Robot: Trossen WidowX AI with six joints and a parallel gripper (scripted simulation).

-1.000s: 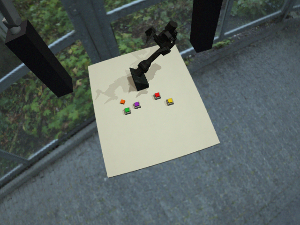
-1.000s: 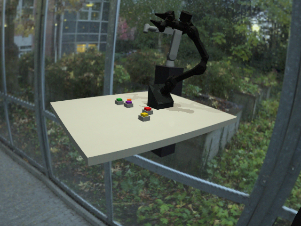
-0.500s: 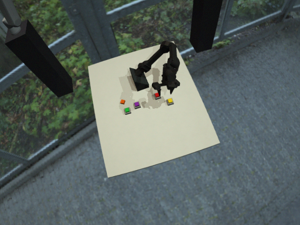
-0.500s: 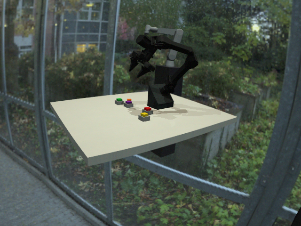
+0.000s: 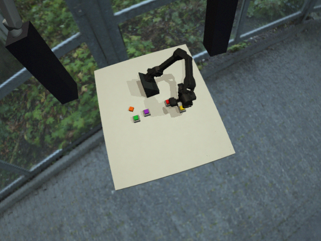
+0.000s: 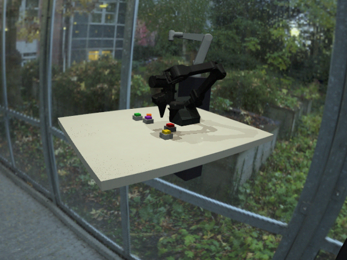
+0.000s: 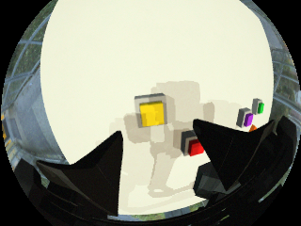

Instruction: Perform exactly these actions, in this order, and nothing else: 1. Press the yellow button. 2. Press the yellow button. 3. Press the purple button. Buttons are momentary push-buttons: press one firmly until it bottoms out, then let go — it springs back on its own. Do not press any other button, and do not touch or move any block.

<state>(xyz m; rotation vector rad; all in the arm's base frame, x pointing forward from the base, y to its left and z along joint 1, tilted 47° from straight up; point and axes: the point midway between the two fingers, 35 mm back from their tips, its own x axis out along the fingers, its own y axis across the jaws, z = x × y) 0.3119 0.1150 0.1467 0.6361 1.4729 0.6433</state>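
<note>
The yellow button [image 5: 181,107] [image 6: 166,131] [image 7: 151,114] sits on a grey base, its cap standing up. My gripper [image 6: 161,115] [image 7: 158,129] is open and empty, pointing down above the table near the yellow and red buttons. In the wrist view the yellow button lies just beyond the gap between the fingertips. In the top view the gripper partly covers the yellow button's base. The purple button [image 5: 146,111] [image 6: 148,117] [image 7: 248,120] stands away from the gripper, beside the green button, its cap up.
The red button [image 5: 167,102] [image 6: 169,124] [image 7: 196,148] is close beside the yellow one, near my right finger in the wrist view. The green button [image 5: 135,117] [image 6: 137,114] [image 7: 261,108] and orange block [image 5: 131,109] [image 6: 148,115] [image 7: 253,128] are near the purple button. The arm's base [image 5: 149,87] [image 6: 185,116] stands behind.
</note>
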